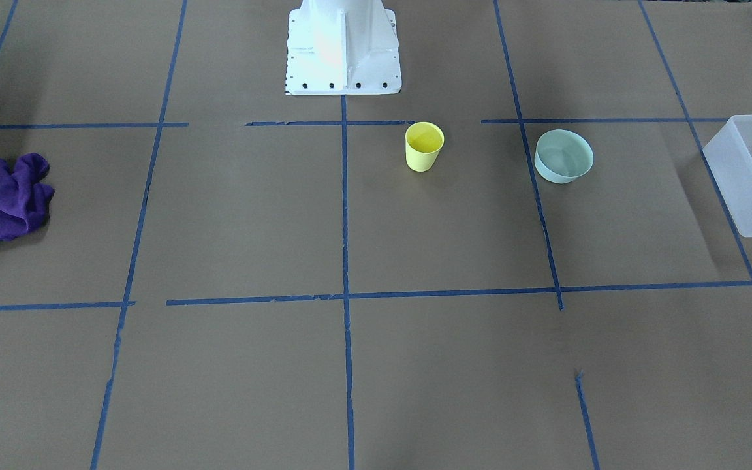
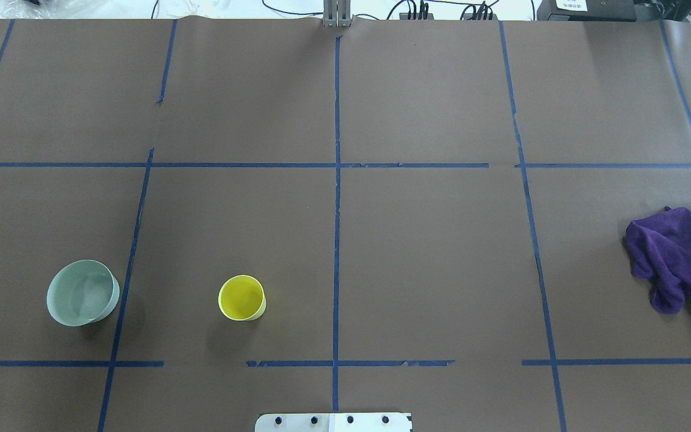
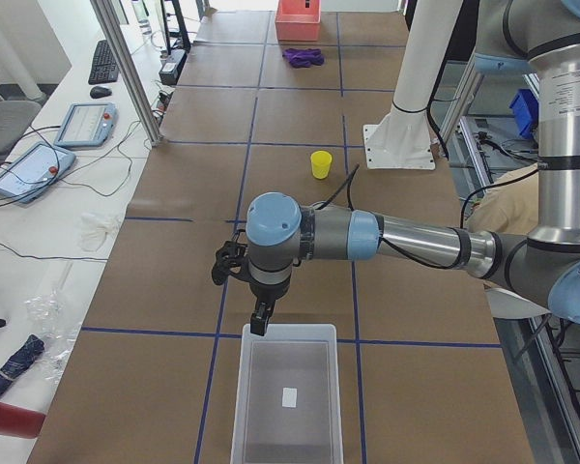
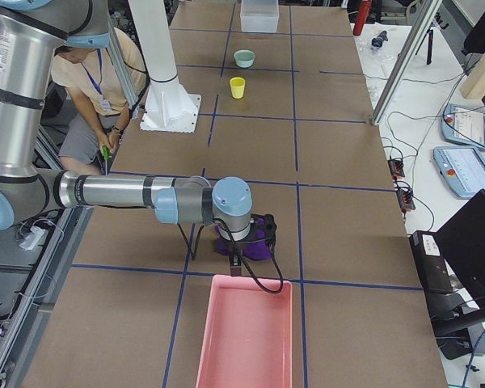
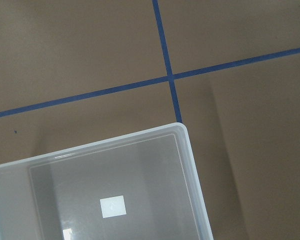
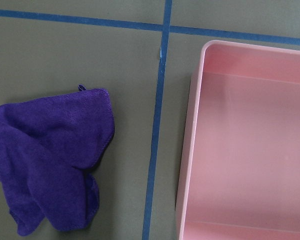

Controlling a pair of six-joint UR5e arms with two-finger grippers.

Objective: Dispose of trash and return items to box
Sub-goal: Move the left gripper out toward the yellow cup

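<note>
Three items outside the box [image 3: 271, 425].
Left-end view: box nearest, left gripper [image 3: 259, 324] at its far rim, yellow cup [image 3: 320, 164] beyond; the arm [image 3: 416, 242] hides the mint bowl [image 1: 564, 156], shown from the front. Right gripper [image 4: 236, 263] hangs above purple cloth [image 6: 50, 160] beside pink bin [image 4: 246, 339]. Neither gripper holds anything.

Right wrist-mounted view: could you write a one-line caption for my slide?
Crumpled purple cloth lies left of an empty pink bin, blue tape line running between them.

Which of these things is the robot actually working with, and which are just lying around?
For the job: yellow cup, mint-green bowl, frosted white box; probably also the purple cloth and pink bin.
Just lying about: keyboard, tablet.
</note>
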